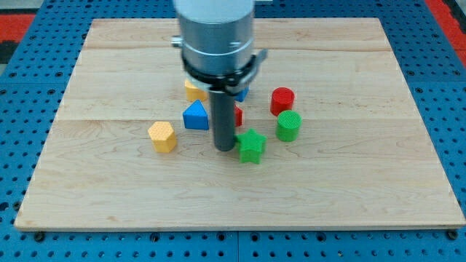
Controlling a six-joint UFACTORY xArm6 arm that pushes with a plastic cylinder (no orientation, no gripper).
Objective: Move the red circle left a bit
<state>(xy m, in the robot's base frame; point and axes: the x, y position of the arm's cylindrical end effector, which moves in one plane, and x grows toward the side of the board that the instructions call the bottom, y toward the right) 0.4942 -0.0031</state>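
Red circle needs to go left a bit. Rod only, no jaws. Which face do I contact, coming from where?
Contact the red circle on its side wall facing the view's right, centred, and push toward the view's left. It is an upright cylinder, so an off-centre touch would probably let it roll aside. My tip sits at the view's lower left of it, beside the green star, so circle round first. The green cylinder stands close below.

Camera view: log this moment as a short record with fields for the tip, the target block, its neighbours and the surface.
tip: my tip on the board, just left of the green star
target: red circle, up and right of the tip, apart from it
below target: green cylinder
behind rod: red block, partly hidden
left group: blue block, yellow hexagon, yellow block
surface: wooden board
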